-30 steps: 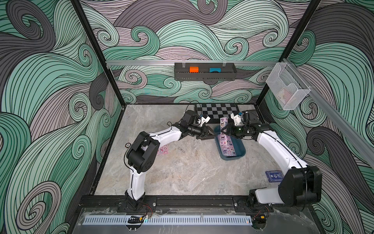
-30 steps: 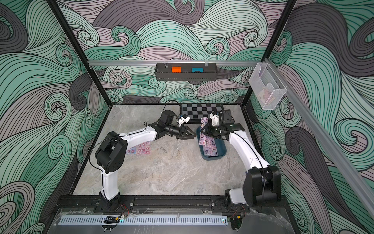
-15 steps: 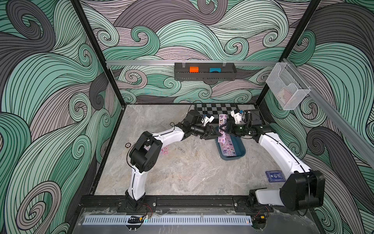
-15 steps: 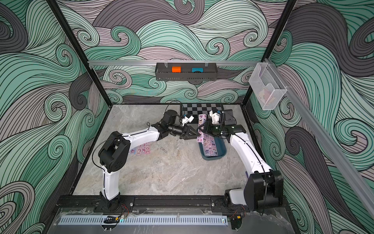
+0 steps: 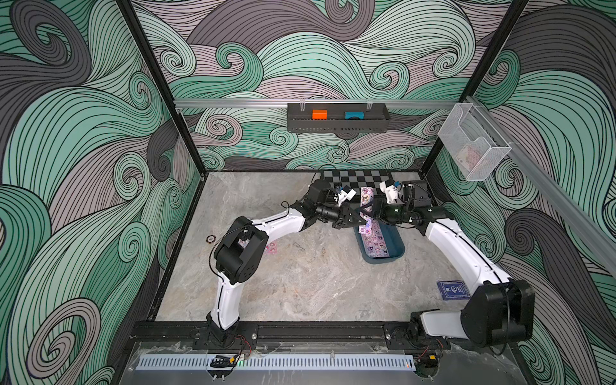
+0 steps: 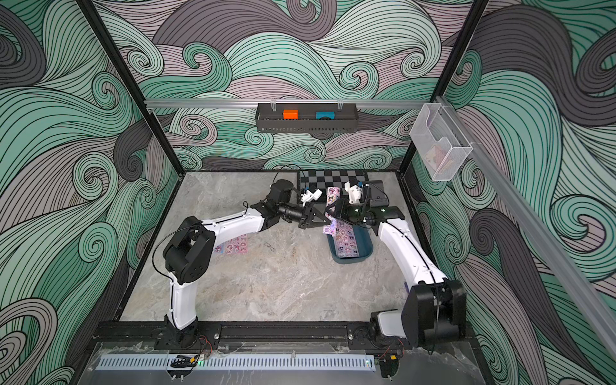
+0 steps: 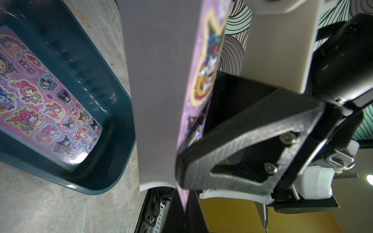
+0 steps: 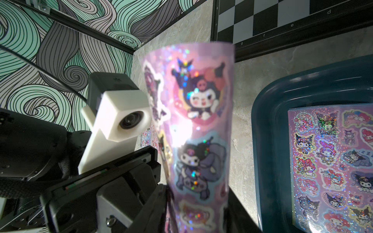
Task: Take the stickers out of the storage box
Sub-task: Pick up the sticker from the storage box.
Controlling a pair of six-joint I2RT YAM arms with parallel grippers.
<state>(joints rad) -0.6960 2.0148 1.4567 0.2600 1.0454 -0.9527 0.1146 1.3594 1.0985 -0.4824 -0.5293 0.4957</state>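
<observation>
**Purple sheet pinched over the teal box**

You have one purple sticker sheet [image 5: 366, 197] standing upright between your two end effectors, over the far end of the storage box [image 5: 397, 245]. One more sheet [image 5: 376, 240] lies flat inside that box. Further pink sheets [image 6: 233, 245] lie flat on the counter [image 5: 300, 283] by the left arm's elbow, which partly hides them, so you cannot count them.

A second ago the left end effector [image 5: 360, 221] hung apart from the upright sheet with its fingers spread. Now they are pressed together on it. The right end effector [image 5: 370, 213] touches the same sheet on its printed side, but you cannot tell whether it grips.

Around you are one chessboard [image 5: 360, 178] at the back wall, one dark blue card pack [image 5: 453, 290] near the right arm's base and one small ring [image 5: 210, 238] at the counter's left edge.
</observation>
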